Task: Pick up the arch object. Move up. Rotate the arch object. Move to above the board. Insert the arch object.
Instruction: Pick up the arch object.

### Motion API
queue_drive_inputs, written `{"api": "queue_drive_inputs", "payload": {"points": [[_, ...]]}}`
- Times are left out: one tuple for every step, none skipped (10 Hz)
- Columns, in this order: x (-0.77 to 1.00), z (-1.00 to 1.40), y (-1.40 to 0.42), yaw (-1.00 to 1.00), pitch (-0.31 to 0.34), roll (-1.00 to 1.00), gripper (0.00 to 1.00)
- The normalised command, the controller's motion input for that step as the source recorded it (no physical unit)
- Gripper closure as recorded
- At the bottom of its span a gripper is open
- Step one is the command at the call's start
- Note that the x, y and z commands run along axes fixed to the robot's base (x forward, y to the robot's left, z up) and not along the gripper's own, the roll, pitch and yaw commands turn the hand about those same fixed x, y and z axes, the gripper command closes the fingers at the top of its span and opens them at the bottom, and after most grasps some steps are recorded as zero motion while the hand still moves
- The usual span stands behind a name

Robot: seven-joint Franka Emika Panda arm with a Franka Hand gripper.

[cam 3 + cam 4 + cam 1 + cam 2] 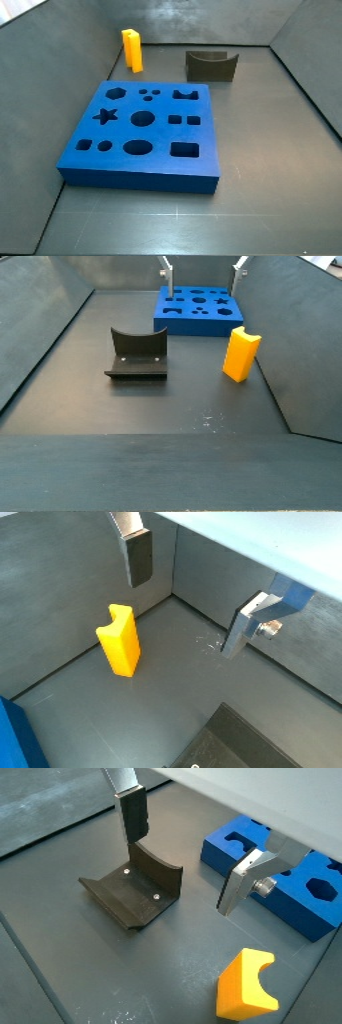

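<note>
Silver fingers (pixel 139 557) frame a wrist view: the hand (pixel 187 597) hangs released and empty over the floor, the arch object (pixel 119 641) standing just beyond, free for a grasp. Another wrist view shows the dark grey block (pixel 135 890) and the board (pixel 278 873). From a side view the arch object (pixel 131 50) stands upright, long axis vertical, behind the board (pixel 142 135). Elsewhere it (pixel 239 354) stands near the wall.

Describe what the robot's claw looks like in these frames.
The claw has two flat silver plate fingers, each faced with a dark rectangular pad. In a wrist view one plate carries a small silver screw at its side. No cables or markings show; only the finger tips appear in a side view.
</note>
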Motion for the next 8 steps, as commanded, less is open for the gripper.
{"api": "queue_drive_inputs", "payload": {"points": [[-0.03, 0.0, 0.04, 0.0, 0.0, 0.0, 0.0], [-0.75, -0.12, 0.12, -0.43, -0.127, 0.03, 0.0], [-0.68, -0.22, 0.21, -0.59, -0.059, 0.0, 0.0], [-0.67, -0.21, 0.19, -0.6, -0.05, 0.0, 0.0], [-0.67, -0.22, 0.2, -0.61, -0.047, 0.0, 0.0], [-0.51, -0.36, 0.1, -0.73, -0.04, 0.0, 0.0], [-0.17, -0.71, 0.0, -0.89, -0.119, -0.14, 0.0], [-0.15, -0.71, 0.0, -0.91, -0.12, -0.13, 0.0]]}}
